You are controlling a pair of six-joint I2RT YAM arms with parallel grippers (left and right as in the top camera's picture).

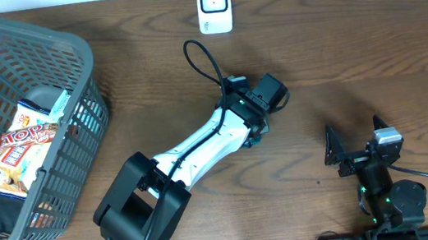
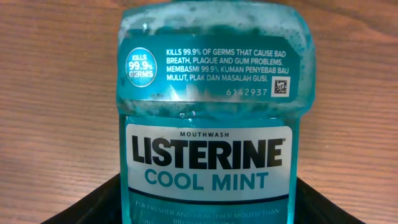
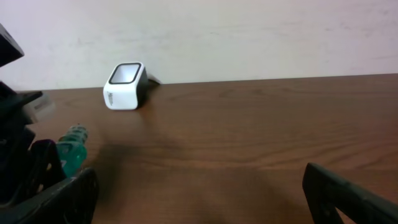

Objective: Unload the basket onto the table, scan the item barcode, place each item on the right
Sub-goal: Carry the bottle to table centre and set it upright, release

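A teal Listerine Cool Mint mouthwash bottle [image 2: 208, 112] fills the left wrist view, label up, over the wooden table. My left gripper [image 2: 205, 211] is shut on it, one black finger on each side of its lower body. Overhead, that gripper [image 1: 263, 97] hangs at mid-table and hides most of the bottle. A teal part of the bottle [image 3: 71, 152] shows at the left of the right wrist view. The white barcode scanner [image 1: 214, 5] stands at the table's far edge, also the scanner [image 3: 126, 86] by the wall. My right gripper [image 1: 358, 141] is open and holds nothing.
A grey plastic basket [image 1: 83, 129] stands at the left with a snack bag [image 1: 23, 149] inside. A black cable [image 1: 205, 63] loops up from the left arm. The right gripper's fingers [image 3: 348, 199] hover well above bare wood.
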